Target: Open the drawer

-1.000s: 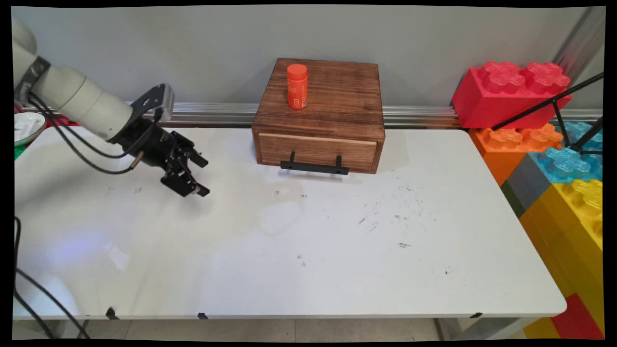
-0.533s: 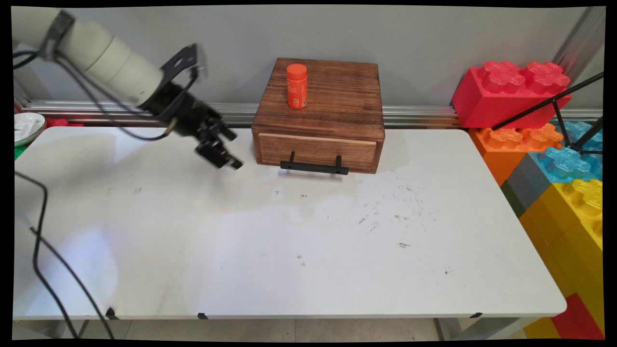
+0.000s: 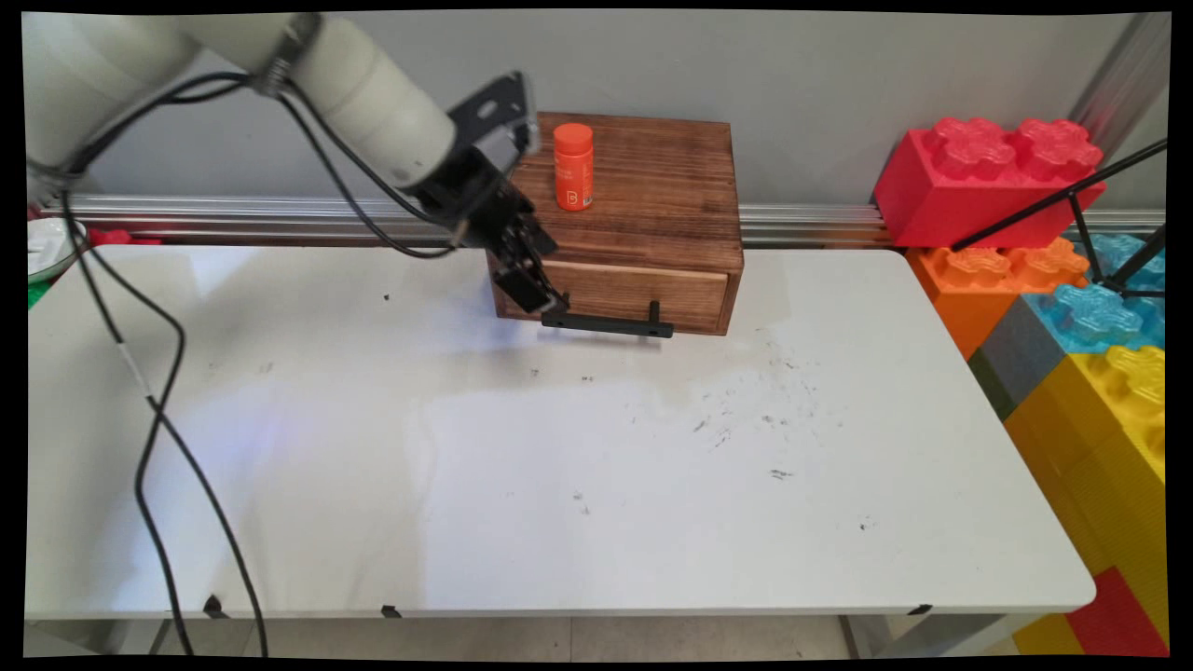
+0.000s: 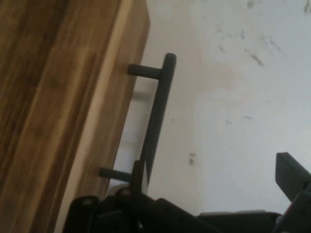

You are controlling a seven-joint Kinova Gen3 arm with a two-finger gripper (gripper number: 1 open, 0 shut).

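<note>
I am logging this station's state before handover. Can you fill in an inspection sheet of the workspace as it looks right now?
Surface: white table, scuffed with dark marks.
Job's things: wooden drawer box at the far edge, drawer shut, black handle on its front; orange bottle upright on top.
Clutter: nothing seen on the table.
Claw: claw at the handle's left end, open; one finger beside the bar, the other well clear of it.
Cables: black cables hang from the arm over the table's left side.
Surroundings: giant toy bricks stacked at the right; grey wall behind.
</note>
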